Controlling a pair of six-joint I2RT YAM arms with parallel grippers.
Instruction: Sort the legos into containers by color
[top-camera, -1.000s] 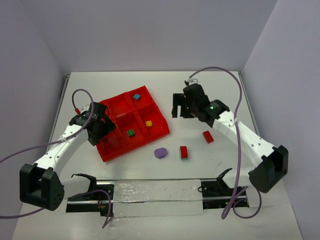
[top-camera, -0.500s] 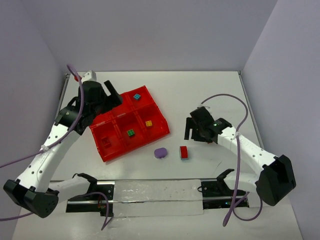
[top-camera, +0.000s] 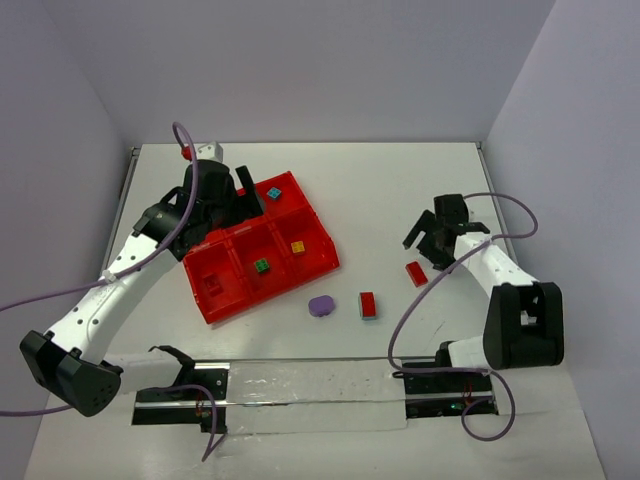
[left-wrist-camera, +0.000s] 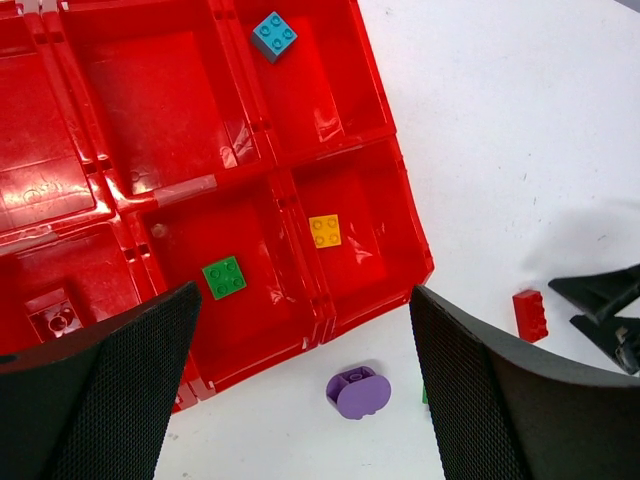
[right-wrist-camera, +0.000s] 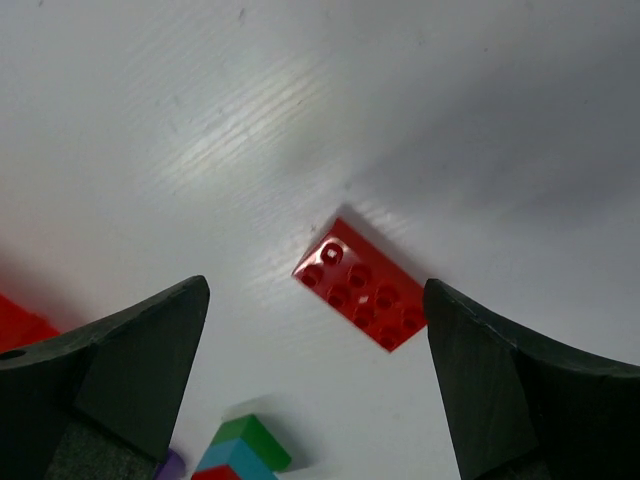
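Maybe halfway: teal brick (top-camera: 273, 193), yellow brick (top-camera: 297, 247) and green brick (top-camera: 262, 265) sit in separate compartments of the red tray (top-camera: 318, 258), left of centre. The purple piece (top-camera: 322, 305), the middle red brick (top-camera: 368, 305) and the right-hand red brick (top-camera: 416, 273) lie loose on the table to its lower right. Left gripper (left-wrist-camera: 305, 292) and right gripper (right-wrist-camera: 315, 290) are both spread wide, empty.

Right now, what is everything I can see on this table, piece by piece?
table: one, white, under everything.
tray: one, glossy red, six compartments, left of the middle.
teal brick: one, teal, far row, right end.
yellow brick: one, yellow, near row, right end.
green brick: one, green, near row, middle.
small red brick: one, red, near row, left end.
purple piece: one, purple, on the table in front of the tray.
red-topped brick: one, green and teal on its side, right of the purple piece.
long red brick: one, red, further right.
left gripper: one, black, open, over the tray.
right gripper: one, black, open, by the long red brick.
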